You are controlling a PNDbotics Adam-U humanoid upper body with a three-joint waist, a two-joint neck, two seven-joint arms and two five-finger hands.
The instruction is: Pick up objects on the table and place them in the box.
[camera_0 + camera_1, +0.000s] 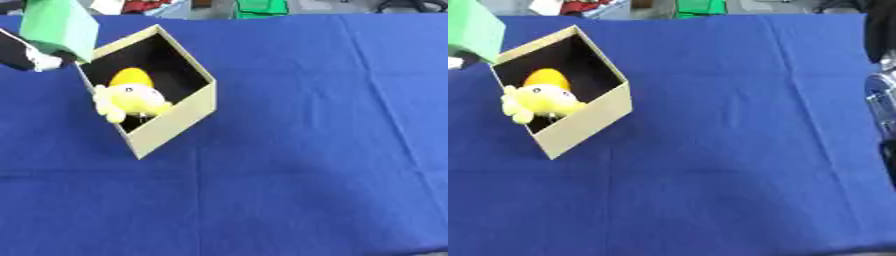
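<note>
A tan cardboard box (175, 125) stands open and askew at the left of the blue table. Inside it lie a yellow plush toy (131, 101) that leans over the near-left wall and a yellow-orange rounded thing (131, 77) behind it. A green block (59, 26) hangs in the air above the box's far-left corner. My left hand (26, 56), black with a pale patch, comes in from the left edge and holds the block from below. Only part of my right arm (882, 95) shows, at the right edge; its hand is out of sight.
The blue cloth (306, 150) covers the table, with creases across it. Beyond the far edge lie green (261, 6), red and white things.
</note>
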